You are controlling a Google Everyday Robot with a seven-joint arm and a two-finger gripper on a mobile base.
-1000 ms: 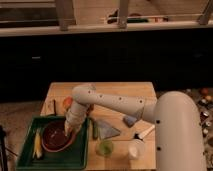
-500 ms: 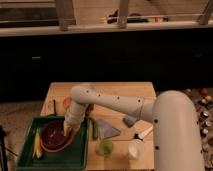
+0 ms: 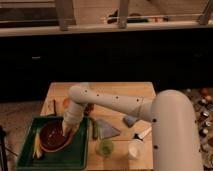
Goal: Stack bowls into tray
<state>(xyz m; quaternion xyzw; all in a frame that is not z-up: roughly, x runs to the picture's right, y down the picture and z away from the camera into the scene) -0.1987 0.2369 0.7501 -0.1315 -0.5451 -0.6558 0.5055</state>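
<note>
Wooden tabletop (image 3: 125,92) under dim light carries the large shallow dark-green rectangular tray (image 3: 70,157) at its near-left corner. Inside the tray sits the round reddish-brown bowl with an orange-red rim (image 3: 50,139) (perhaps more than one nested; I cannot separate them). My gripper (image 3: 66,131) hangs at the bowl's right edge, so the bowl lies just below and left of me. Whether I am clamped on that rim or free of it, I cannot tell.

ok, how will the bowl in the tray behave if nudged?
The bowl looks rigid, wide and shallow, so it probably slides rather than tips. The raised rim of the tray would likely stop it. The gripper is at the bowl's rim, inside the tray.
</note>
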